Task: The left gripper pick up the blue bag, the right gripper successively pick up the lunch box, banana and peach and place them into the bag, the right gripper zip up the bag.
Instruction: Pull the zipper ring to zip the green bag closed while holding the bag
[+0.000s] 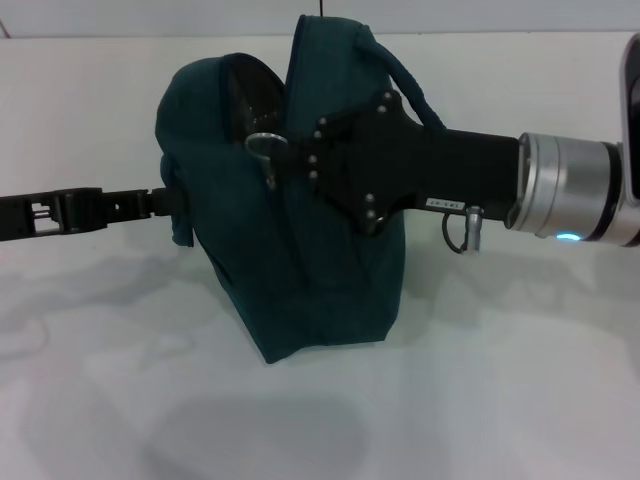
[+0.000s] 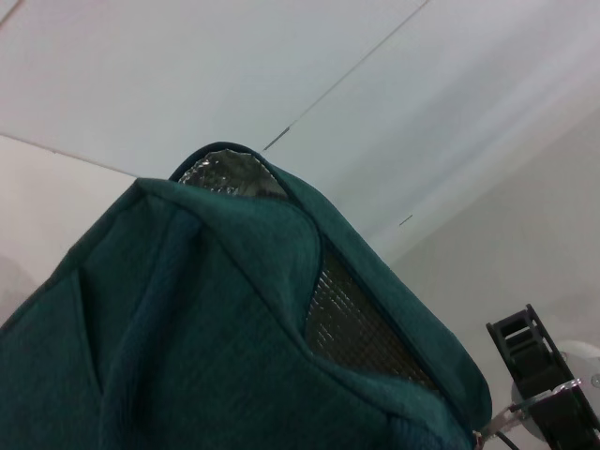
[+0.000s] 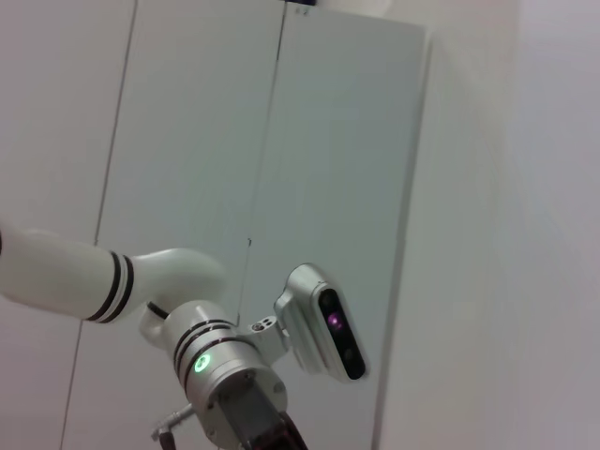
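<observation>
The blue bag (image 1: pixel 300 250) stands upright on the white table, its top partly open and dark inside. It fills the lower left of the left wrist view (image 2: pixel 187 328), where its silver lining (image 2: pixel 356 328) shows. My left gripper (image 1: pixel 165 204) reaches in from the left and is closing on a fabric flap on the bag's left side. My right gripper (image 1: pixel 283 160) comes from the right across the bag's top and is shut on the silver ring zipper pull (image 1: pixel 264 144). The right gripper also shows in the left wrist view (image 2: pixel 539 375). The lunch box, banana and peach are out of view.
The white table (image 1: pixel 500 380) spreads around the bag. A padded handle (image 1: pixel 400 75) arches over the right gripper's body. The right wrist view shows only white cabinet doors (image 3: pixel 234 141) and a white-and-silver arm section with a camera (image 3: pixel 323 323).
</observation>
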Tool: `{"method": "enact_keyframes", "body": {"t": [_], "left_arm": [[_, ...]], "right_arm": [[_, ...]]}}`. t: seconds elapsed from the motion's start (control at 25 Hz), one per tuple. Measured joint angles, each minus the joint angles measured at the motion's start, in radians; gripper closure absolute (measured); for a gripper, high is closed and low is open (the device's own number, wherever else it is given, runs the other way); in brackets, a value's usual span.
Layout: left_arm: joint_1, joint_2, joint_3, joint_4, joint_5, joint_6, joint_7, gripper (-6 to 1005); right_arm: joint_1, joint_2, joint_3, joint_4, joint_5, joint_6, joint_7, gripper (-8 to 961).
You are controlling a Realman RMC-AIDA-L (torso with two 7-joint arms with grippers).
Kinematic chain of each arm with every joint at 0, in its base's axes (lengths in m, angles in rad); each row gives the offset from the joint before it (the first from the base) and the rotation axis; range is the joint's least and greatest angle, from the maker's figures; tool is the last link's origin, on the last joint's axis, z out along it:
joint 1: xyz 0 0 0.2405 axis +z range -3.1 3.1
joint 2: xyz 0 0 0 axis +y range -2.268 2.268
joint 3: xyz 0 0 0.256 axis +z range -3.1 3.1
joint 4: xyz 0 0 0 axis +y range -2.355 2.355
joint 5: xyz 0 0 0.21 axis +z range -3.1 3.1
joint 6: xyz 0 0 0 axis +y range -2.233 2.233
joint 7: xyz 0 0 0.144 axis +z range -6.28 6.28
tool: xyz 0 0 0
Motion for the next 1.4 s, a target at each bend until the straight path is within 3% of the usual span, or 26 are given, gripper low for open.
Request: {"method": "enact_keyframes", "body": {"t": [0.24, 0.48, 0.72, 1.04, 1.4], "left_arm": [[-0.006, -0.001, 0.000, 0.000, 0.006, 0.000, -0.001, 901], [-0.010, -0.001, -0.004, -0.001, 0.006, -0.005, -0.005, 959], [-0.009, 0.000, -0.036, -0.004, 0.007, -0.015, -0.005, 965], [-0.013, 0.026, -0.050, -0.067, 0.013, -0.119, -0.006, 942], [-0.009, 0.023, -0.049, -0.066, 0.011, -0.103, 0.060, 917]], "right_arm": [[-0.005, 0.000, 0.001, 0.002, 0.001, -0.009, 0.006, 929], [-0.005, 0.001, 0.001, 0.004, 0.001, -0.024, 0.006, 928], [-0.006, 0.001, 0.001, 0.002, 0.001, -0.040, 0.006, 927], [-0.006, 0.004, -0.001, 0.004, 0.003, -0.054, 0.004, 926], [-0.007, 0.005, -0.005, 0.004, 0.006, -0.056, 0.003, 925]]}}
